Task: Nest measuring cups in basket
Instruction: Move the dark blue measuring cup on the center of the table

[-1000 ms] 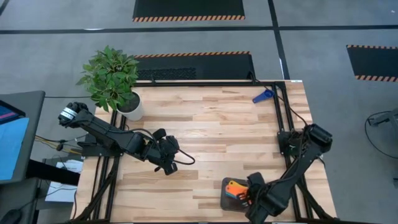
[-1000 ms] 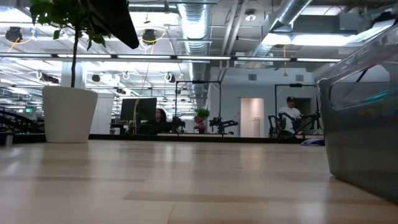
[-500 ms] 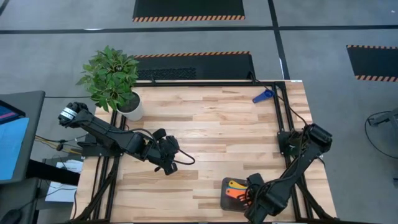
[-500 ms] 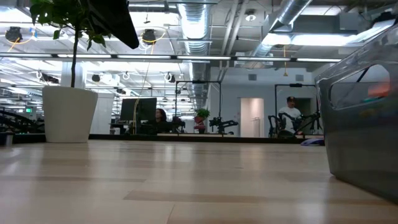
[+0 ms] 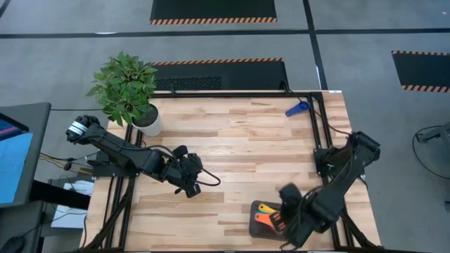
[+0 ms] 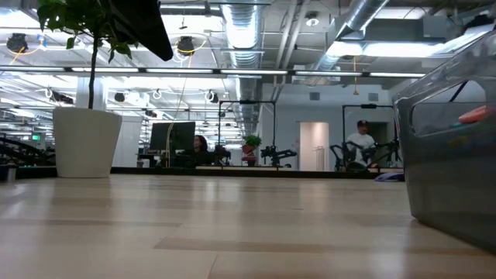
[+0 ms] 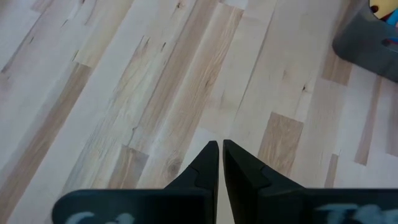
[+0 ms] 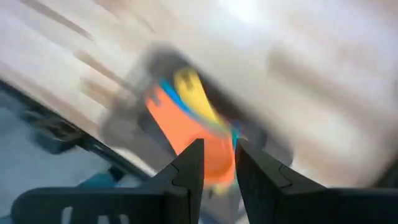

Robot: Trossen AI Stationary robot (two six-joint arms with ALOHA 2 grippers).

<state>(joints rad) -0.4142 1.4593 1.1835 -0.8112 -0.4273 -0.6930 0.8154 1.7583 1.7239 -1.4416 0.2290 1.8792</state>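
Butcher-block table amid grey floor; left fingers pressed together, right fingers spread.

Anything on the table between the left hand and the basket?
Nothing: in the high view only bare wood lies between the left hand and the basket. The left wrist view shows the same.

Dark grey rectangular plastic basket, rounded corners, low sides: flat on wooden table, near edge, about 5 o'clock from table centre. Inside: nested plastic measuring cups; orange and yellow flat handles visible on top, blue beneath, pointing roughly 10 o'clock. Cup count indistinct.
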